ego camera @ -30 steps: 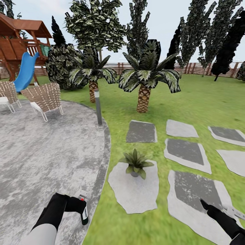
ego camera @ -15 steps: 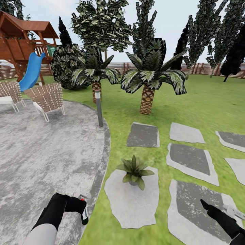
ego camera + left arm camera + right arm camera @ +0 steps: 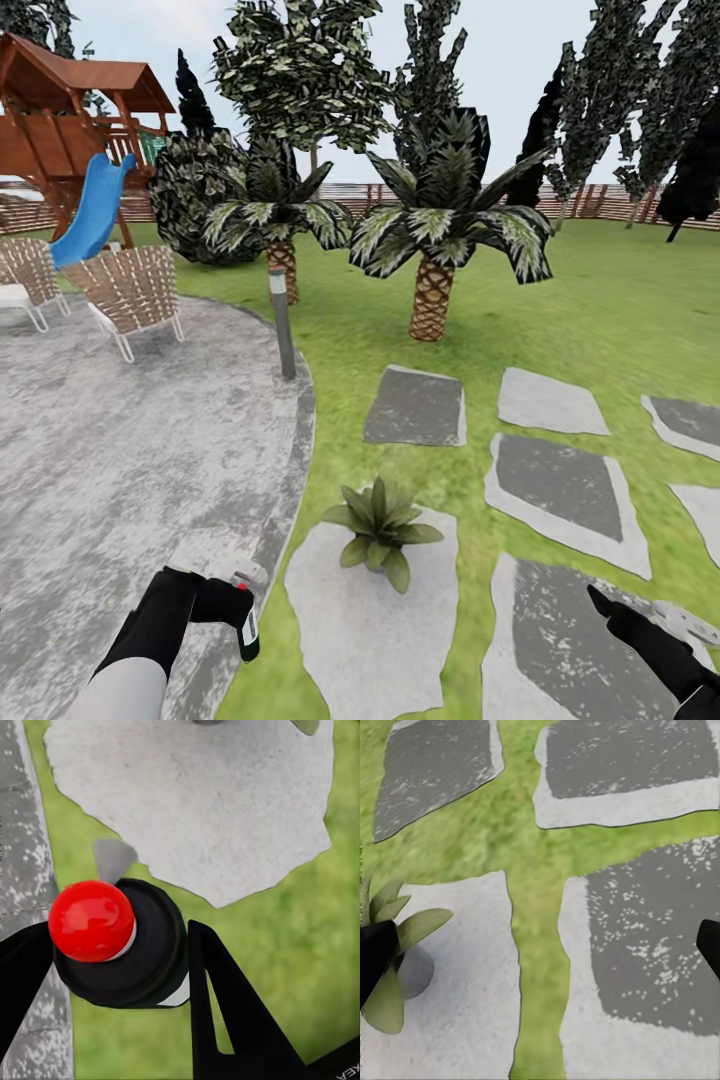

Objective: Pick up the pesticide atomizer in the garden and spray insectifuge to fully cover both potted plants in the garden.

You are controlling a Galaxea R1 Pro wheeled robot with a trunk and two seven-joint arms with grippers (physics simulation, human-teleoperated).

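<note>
Left gripper (image 3: pixel 240 612) jaws clenching small dark red-topped spray bottle (image 3: pixel 247 622) at patio edge — green-leaved potted plant (image 3: pixel 378 531) sitting on pale stepping stone (image 3: pixel 365 625) nearby. Right gripper (image 3: pixel 604 605) jaws spread, gripping nothing.

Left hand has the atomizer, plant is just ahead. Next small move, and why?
Probably swing the left hand rightward so the pesticide atomizer points at the potted plant. The bottle hangs over the patio edge, while the plant sits on the stepping stone, ahead and to the right.
</note>
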